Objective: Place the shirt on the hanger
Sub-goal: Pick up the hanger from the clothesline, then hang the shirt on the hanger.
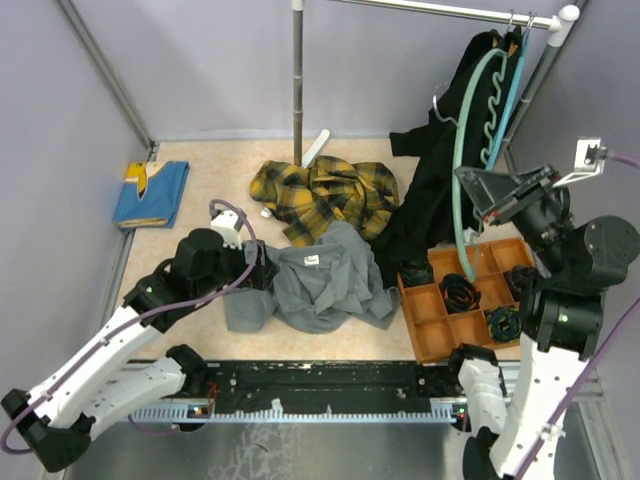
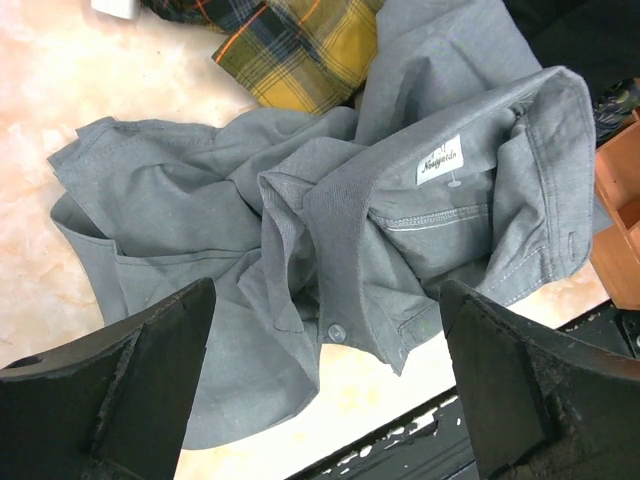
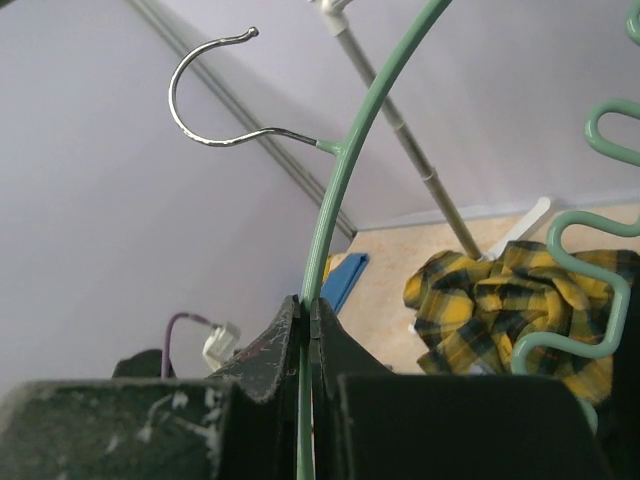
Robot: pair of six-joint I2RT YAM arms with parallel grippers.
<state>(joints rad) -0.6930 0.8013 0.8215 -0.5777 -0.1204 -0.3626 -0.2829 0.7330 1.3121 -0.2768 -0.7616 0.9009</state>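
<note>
The grey shirt (image 1: pixel 325 280) lies crumpled on the table, collar and white label up (image 2: pixel 440 160). My left gripper (image 1: pixel 262 272) is open at the shirt's left edge; in the left wrist view (image 2: pixel 325 350) its two fingers straddle the button placket without touching it. My right gripper (image 1: pixel 470 182) is shut on the pale green hanger (image 1: pixel 462 150) and holds it upright in the air at the right. In the right wrist view (image 3: pixel 310 315) the fingers pinch the hanger's curved arm (image 3: pixel 345 170); its metal hook (image 3: pixel 205 90) points up and left, and the wavy bar (image 3: pixel 590 290) is at the right.
A yellow plaid shirt (image 1: pixel 325 195) lies behind the grey one. A black garment (image 1: pixel 440 190) hangs from the rail (image 1: pixel 450 10) at back right. An orange divided tray (image 1: pixel 470 300) with dark rolled items sits at the right. A blue folded cloth (image 1: pixel 150 192) lies at the left. A grey pole (image 1: pixel 297 80) stands behind.
</note>
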